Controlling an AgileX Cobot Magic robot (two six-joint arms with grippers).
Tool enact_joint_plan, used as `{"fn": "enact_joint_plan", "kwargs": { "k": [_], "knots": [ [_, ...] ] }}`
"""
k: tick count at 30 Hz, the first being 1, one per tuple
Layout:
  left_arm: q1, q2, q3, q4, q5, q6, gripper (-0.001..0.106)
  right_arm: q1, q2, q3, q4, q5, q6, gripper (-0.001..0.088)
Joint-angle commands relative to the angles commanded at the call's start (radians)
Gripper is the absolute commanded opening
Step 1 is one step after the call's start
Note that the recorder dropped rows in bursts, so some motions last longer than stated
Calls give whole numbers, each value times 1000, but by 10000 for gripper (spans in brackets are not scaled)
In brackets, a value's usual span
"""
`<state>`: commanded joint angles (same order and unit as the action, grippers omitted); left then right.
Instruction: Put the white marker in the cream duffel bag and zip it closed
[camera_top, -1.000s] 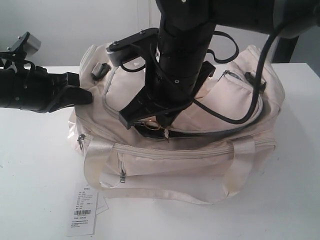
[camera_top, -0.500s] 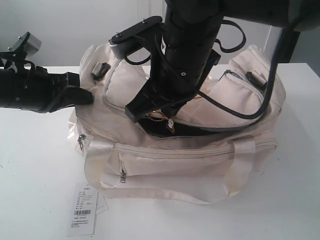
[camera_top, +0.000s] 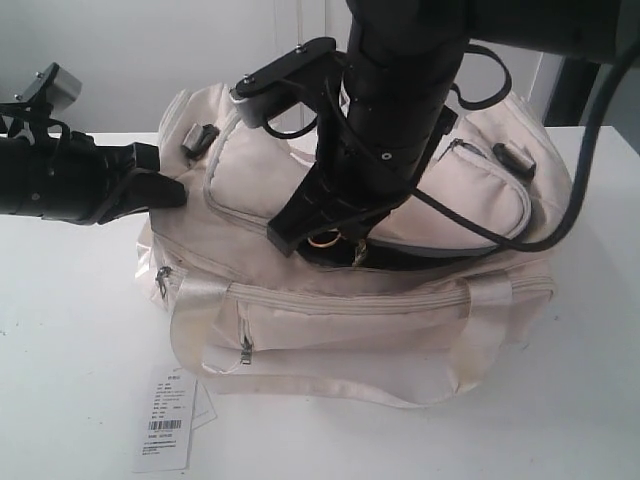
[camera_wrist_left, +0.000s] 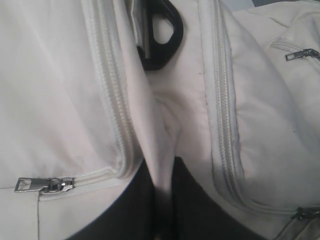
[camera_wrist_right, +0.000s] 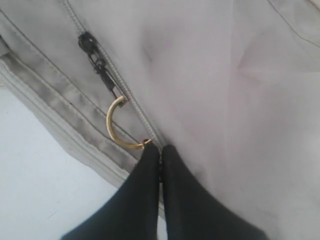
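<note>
The cream duffel bag lies on the white table. Its curved top flap is raised a little, with a dark gap under it. My left gripper holds the bag's left end; in the left wrist view it is shut on a fold of cream fabric. Over the bag's top front, my right gripper is shut. In the right wrist view its tips pinch the end of the gold zipper ring, which hangs from the dark slider. The white marker is out of view.
A white paper barcode tag lies on the table in front of the bag's left corner. A black plastic buckle sits on the bag's end. The strap handle droops over the front pocket.
My right arm has shifted to the right along the bag's top, taking the gold ring with it, and the flap has lifted slightly. The left arm has not moved.
</note>
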<state>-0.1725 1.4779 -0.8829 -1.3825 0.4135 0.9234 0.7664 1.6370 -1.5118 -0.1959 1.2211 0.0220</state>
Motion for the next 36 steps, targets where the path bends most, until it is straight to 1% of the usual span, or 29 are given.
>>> {"fn": "enact_joint_plan", "kwargs": {
  "k": [10, 36],
  "knots": [
    [0, 0, 0, 0, 0, 0, 0, 0, -22, 2, -32, 0, 15, 0],
    [0, 0, 0, 0, -2, 0, 0, 0, -22, 2, -12, 0, 14, 0]
  ]
}}
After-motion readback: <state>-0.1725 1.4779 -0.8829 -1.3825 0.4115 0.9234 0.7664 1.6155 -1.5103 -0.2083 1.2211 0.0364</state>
